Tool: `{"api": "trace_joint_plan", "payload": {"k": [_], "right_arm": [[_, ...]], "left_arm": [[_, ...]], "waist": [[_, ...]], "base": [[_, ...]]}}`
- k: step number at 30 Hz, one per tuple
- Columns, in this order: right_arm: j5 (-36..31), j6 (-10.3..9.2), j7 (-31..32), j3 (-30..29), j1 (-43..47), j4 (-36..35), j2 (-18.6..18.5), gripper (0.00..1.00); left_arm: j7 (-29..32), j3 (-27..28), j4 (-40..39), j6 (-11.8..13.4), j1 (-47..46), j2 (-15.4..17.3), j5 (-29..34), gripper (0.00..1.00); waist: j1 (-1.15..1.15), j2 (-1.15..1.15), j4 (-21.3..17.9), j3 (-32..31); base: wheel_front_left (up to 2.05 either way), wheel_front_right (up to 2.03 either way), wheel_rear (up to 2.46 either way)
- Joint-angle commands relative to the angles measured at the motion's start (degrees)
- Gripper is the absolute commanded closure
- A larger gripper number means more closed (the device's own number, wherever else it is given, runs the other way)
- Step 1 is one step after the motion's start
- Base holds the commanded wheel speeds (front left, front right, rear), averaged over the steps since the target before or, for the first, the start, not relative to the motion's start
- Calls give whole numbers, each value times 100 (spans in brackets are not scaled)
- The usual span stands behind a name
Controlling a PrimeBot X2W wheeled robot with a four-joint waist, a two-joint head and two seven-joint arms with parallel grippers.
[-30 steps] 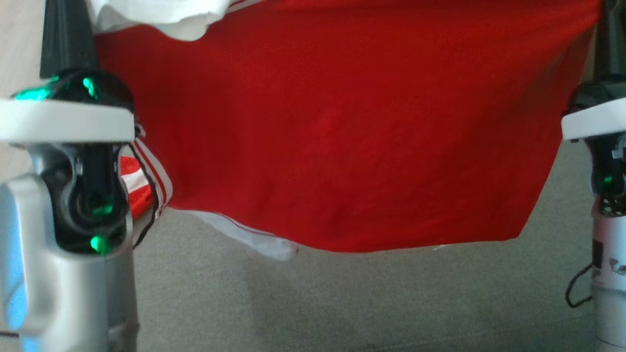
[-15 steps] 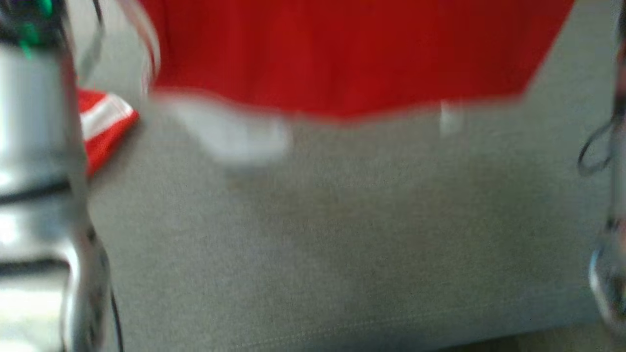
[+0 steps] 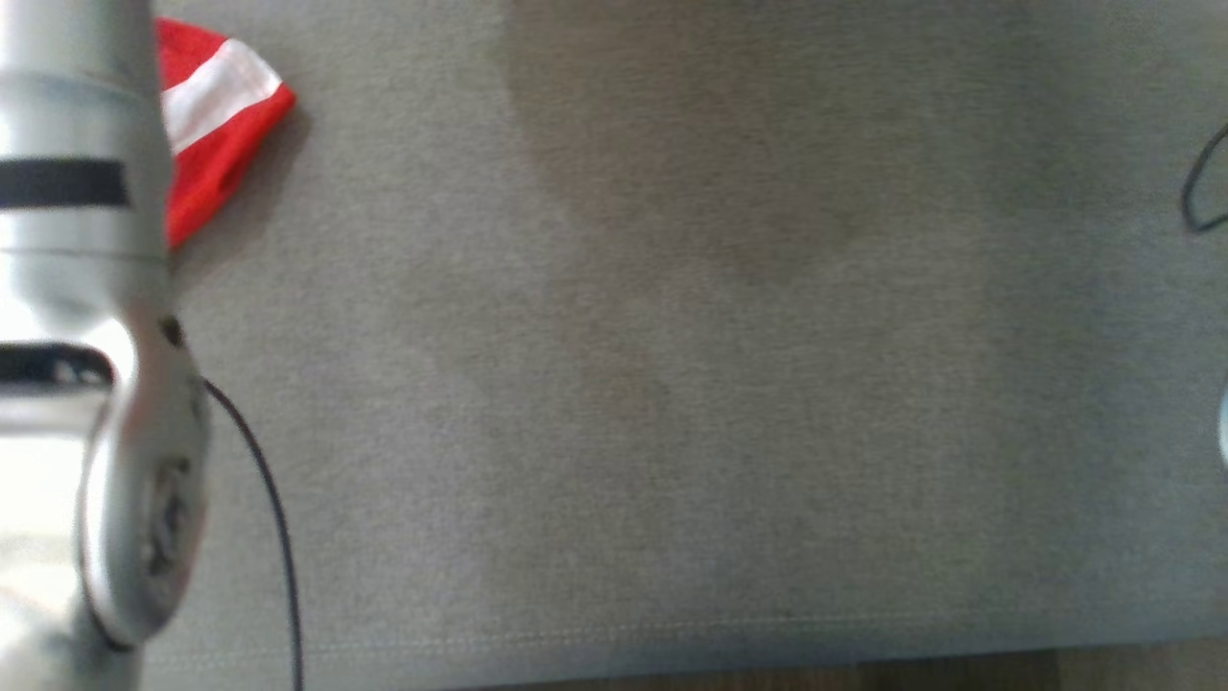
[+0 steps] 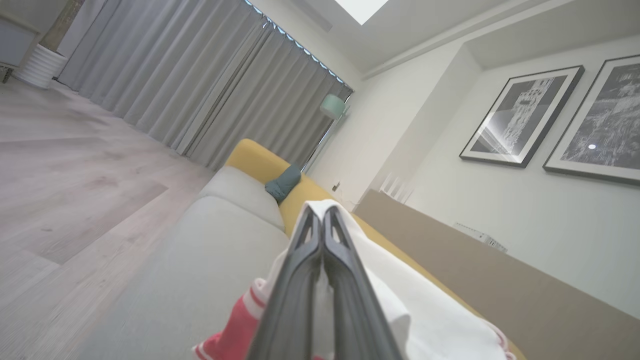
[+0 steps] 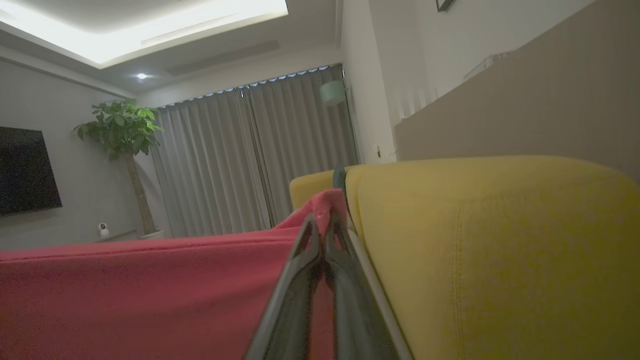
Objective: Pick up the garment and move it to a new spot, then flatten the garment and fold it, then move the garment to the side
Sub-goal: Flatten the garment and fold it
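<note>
Both pairs of dark fingers are pinched shut on cloth: the left gripper (image 4: 322, 215) on a white-and-red edge of the red jersey (image 4: 430, 320), the right gripper (image 5: 325, 222) on a red corner, with the fabric stretched between them beside the yellow sofa back (image 5: 500, 250). A red-and-white piece of cloth (image 3: 216, 125) shows by the left forearm (image 3: 77, 240), over the grey seat cushion (image 3: 672, 384). The carry to a new spot appears to be in hand; next the jersey needs lowering evenly and taut onto the cushion.
</note>
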Motion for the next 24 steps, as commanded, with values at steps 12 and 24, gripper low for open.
{"api": "trace_joint_plan", "payload": {"k": [12,24], "right_arm": [[810,-5,-34,1303,1856,3,-288,100],[1792,-5,674,2960,3240,50,-1116,100]], "left_arm": [[-216,-505,458,-272,1988,371,404,100],[-219,-1663,-516,-279,4627,1193,252,100]], "waist": [[-1,0,167,-465],[-1,0,174,-1563]], "base": [[0,0,0],[0,0,0]]}}
